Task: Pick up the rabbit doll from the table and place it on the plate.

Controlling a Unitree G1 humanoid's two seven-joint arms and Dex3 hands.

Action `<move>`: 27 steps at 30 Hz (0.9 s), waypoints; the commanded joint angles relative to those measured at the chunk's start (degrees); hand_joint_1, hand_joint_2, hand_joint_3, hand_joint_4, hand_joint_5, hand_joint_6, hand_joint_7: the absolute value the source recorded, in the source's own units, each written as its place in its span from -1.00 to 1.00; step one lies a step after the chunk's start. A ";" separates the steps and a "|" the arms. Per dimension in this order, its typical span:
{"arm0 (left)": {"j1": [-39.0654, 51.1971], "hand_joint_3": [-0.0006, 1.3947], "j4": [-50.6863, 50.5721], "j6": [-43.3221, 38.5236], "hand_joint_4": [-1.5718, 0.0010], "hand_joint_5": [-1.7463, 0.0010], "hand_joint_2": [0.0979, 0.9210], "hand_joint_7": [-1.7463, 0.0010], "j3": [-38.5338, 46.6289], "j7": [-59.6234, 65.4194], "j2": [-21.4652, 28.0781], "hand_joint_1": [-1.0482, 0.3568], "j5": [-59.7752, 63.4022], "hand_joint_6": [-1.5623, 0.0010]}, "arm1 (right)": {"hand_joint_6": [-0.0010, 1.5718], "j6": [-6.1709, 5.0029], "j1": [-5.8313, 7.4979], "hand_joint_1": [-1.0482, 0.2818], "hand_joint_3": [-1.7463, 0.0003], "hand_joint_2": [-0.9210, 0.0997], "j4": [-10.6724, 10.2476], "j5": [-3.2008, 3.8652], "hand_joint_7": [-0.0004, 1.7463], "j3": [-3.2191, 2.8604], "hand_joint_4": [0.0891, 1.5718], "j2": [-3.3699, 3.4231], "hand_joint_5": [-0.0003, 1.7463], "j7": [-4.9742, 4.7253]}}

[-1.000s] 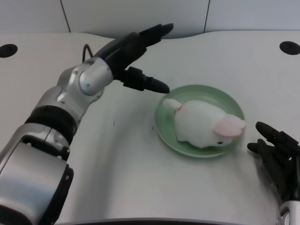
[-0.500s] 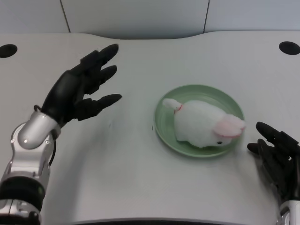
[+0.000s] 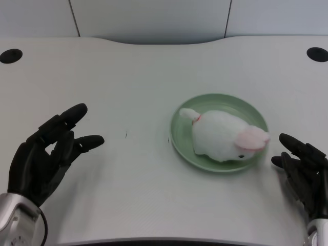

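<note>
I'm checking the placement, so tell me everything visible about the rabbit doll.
The rabbit doll is a white, soft-looking plush with a pink ear at its right end and a small dark eye. It lies on its side inside the green plate, touching only the plate. The left hand is far off, holding nothing.

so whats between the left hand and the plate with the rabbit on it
Only bare white table, head view; left hand open, clear of plate and rabbit doll.

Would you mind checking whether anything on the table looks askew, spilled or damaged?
Nothing stands out. The rabbit doll lies on its side within the green plate, which sits flat on the white table. The left hand is open and holds nothing.
</note>
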 commanded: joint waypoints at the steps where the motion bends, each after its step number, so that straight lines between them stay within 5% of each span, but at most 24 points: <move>1: 3.58 -0.26 -4.13 1.80 0.40 -0.39 1.00 0.85 1.37 1.63 -0.53 -0.58 -1.22 0.17 | 0.15 -0.03 0.55 0.16 0.64 -1.00 -0.10 0.60 -1.00 -0.22 -0.16 -0.93 -0.09 0.24; 5: 7.40 -0.21 -7.18 3.83 0.45 -0.40 1.00 0.85 2.34 3.22 -1.58 -0.58 -2.08 0.19 | 0.13 -0.28 0.60 0.14 0.64 -1.00 -0.29 0.10 -1.00 0.22 -0.16 -1.25 -0.07 0.20; 9: 9.32 -0.19 -7.83 5.44 0.46 -0.43 1.00 0.85 3.39 4.05 -2.56 -0.57 -2.87 0.20 | 0.15 -0.33 0.48 0.18 0.64 -1.00 -0.65 1.29 -0.99 -0.22 -0.20 -0.93 -0.07 1.55; 11: 10.60 -0.17 -8.35 6.00 0.42 -0.46 1.00 0.84 3.28 5.33 -2.84 -0.55 -2.08 0.18 | 0.13 0.25 0.91 0.14 0.61 -1.00 -1.61 0.12 -0.99 0.79 -0.27 -1.36 -0.02 1.16; 14: 11.97 -0.10 -9.39 6.55 0.32 -0.51 1.00 0.80 2.93 7.29 -3.08 -0.49 -0.81 0.13 | 0.11 -0.11 1.35 0.11 0.60 -1.00 -2.50 -0.40 -1.00 1.49 -0.30 -1.73 0.04 1.54; 18: 13.05 -0.02 -9.43 6.85 0.28 -0.55 1.00 0.76 2.33 7.66 -2.63 -0.44 0.92 0.08 | 0.11 1.45 1.71 0.08 0.61 -1.00 -3.43 -2.09 -0.99 2.85 -0.32 -2.46 0.07 -0.34; 23: 12.99 -0.03 -8.61 7.88 0.34 -0.60 1.00 0.71 1.98 8.13 -2.60 -0.42 2.25 0.10 | 0.09 1.64 2.24 0.06 0.59 -1.00 -4.42 -3.39 -0.99 4.12 -0.33 -3.45 0.07 -1.35; 27: 11.92 -0.08 -7.05 7.58 0.35 -0.57 1.00 0.69 1.93 7.81 -2.88 -0.42 2.51 0.12 | 0.10 1.71 1.50 0.10 0.58 -1.00 -3.75 -1.15 -0.99 3.22 -0.35 -3.21 0.13 0.34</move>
